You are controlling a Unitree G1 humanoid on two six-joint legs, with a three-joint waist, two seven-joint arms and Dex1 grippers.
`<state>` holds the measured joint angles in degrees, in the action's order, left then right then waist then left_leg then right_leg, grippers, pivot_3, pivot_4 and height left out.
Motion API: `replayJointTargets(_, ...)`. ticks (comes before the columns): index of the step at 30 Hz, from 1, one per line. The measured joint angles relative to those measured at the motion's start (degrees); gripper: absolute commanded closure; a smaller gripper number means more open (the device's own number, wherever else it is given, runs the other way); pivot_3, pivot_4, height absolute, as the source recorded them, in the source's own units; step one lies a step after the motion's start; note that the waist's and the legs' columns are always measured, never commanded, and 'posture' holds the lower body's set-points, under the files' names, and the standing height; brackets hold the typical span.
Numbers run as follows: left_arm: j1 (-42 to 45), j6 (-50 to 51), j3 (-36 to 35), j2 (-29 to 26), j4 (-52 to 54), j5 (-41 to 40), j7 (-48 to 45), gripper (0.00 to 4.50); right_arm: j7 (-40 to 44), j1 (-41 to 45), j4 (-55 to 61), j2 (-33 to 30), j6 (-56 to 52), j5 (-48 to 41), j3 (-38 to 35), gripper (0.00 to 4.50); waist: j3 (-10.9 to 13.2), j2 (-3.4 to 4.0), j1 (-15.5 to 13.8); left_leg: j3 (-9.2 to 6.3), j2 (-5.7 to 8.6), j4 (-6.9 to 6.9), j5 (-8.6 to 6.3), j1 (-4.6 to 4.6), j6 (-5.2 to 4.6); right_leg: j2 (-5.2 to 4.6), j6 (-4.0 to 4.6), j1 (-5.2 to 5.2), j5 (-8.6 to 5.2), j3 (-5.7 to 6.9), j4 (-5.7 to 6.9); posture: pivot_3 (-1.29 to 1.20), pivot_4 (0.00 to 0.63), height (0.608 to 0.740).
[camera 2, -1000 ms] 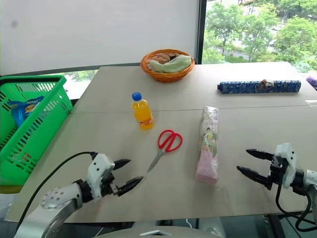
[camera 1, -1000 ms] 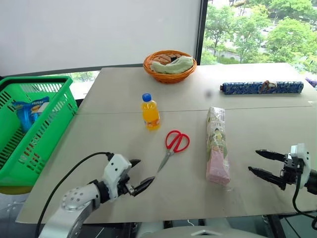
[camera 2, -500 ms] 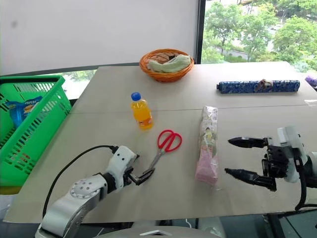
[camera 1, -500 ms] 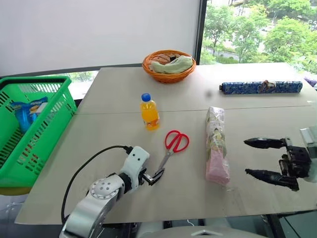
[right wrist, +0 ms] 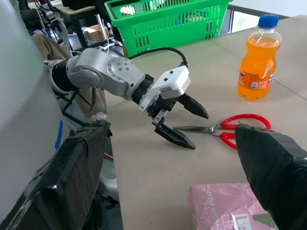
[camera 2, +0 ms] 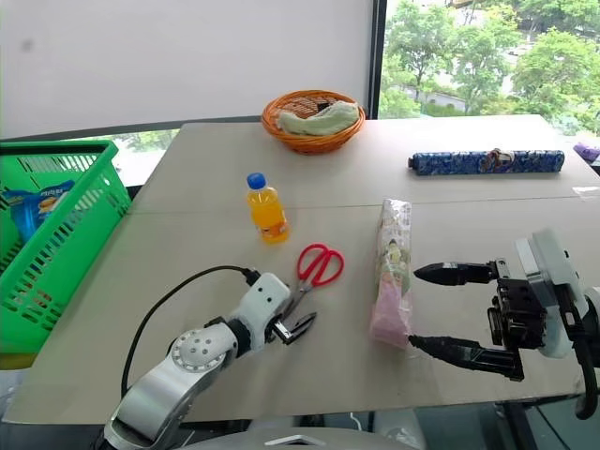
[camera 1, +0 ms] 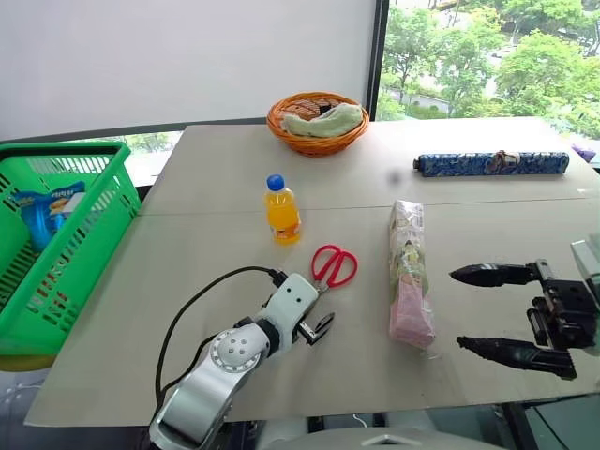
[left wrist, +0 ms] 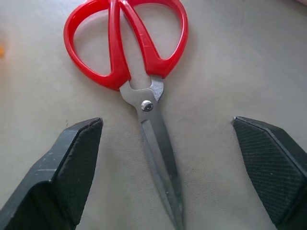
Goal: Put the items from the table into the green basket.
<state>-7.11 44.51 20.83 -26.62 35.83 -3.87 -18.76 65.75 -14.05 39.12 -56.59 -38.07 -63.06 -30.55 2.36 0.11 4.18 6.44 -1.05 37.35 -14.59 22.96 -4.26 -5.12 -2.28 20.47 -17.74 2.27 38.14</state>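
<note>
Lying in front of the orange bottle, the scissors (camera 1: 328,272) have the left gripper (camera 1: 314,328) spread wide around their blades, not gripping. Its wrist view shows a finger (left wrist: 62,177) on each side of the blades. The right gripper (camera 1: 492,309) hangs open by the packet (camera 1: 410,272). The basket (camera 1: 56,234) sits off the left edge.

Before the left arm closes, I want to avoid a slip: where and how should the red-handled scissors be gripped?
Grip the flat steel blades just below the pivot of the red-handled scissors, coming from above at the tip end. They lie shut and flat on the pale tabletop, and the left gripper already straddles the blades, open; the looped handles are probably too wide.
</note>
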Motion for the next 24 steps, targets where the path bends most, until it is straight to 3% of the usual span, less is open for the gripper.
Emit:
replayJointTargets(7, -2.70, 5.84, -3.61, 7.06, 1.70, -1.18, 3.85, 4.14, -1.10, 2.02, -0.06, -0.05, -0.76, -0.43, 0.05, 0.00, 0.09, 0.06, 0.03, -0.02, 0.00, -0.02, 0.00, -0.10, -0.01, 0.02, 0.02, -0.09, 0.02, 0.02, -0.07, -0.25, 0.067, 0.740)
replayJointTargets(8, -2.66, 6.69, -4.25, 7.34, 2.06, -1.78, 3.89, 4.38, -1.10, 2.29, -0.22, -0.11, -0.81, -0.44, 0.07, 0.00, 0.10, 0.06, 0.00, -0.02, 0.00, -0.03, 0.00, -0.10, -0.01, 0.02, 0.02, -0.09, 0.01, 0.02, -0.08, -0.25, 0.067, 0.740)
replayJointTargets(14, -3.14, 10.31, -8.68, 10.49, 2.38, -5.73, 3.56, 4.38, -1.10, 4.66, -0.96, -0.18, -1.35, -0.39, 0.83, 0.00, 0.13, 0.12, -0.12, -0.02, 0.00, -0.10, -0.02, -0.11, -0.05, 0.03, 0.02, -0.13, 0.01, 0.04, -0.20, -0.24, 0.065, 0.740)
replayJointTargets(20, -3.00, 7.97, -8.95, 8.80, 1.71, -6.74, 2.29, 4.38, -1.39, 6.32, -1.75, -0.03, -1.47, -0.07, 2.81, 0.00, 0.15, 0.14, -0.12, -0.02, 0.00, -0.13, -0.03, -0.11, -0.05, 0.02, 0.03, -0.13, 0.01, 0.04, -0.23, -0.23, 0.055, 0.740)
replayJointTargets(24, -3.32, 5.52, -6.76, 4.74, 1.72, -6.31, 0.29, 2.62, -1.55, 6.95, -2.15, 0.27, -1.26, 1.10, 3.73, 0.00, 0.21, 0.20, -0.15, -0.02, 0.00, -0.18, -0.04, -0.09, -0.06, 0.00, 0.03, -0.13, 0.01, 0.03, -0.31, -0.22, 0.053, 0.740)
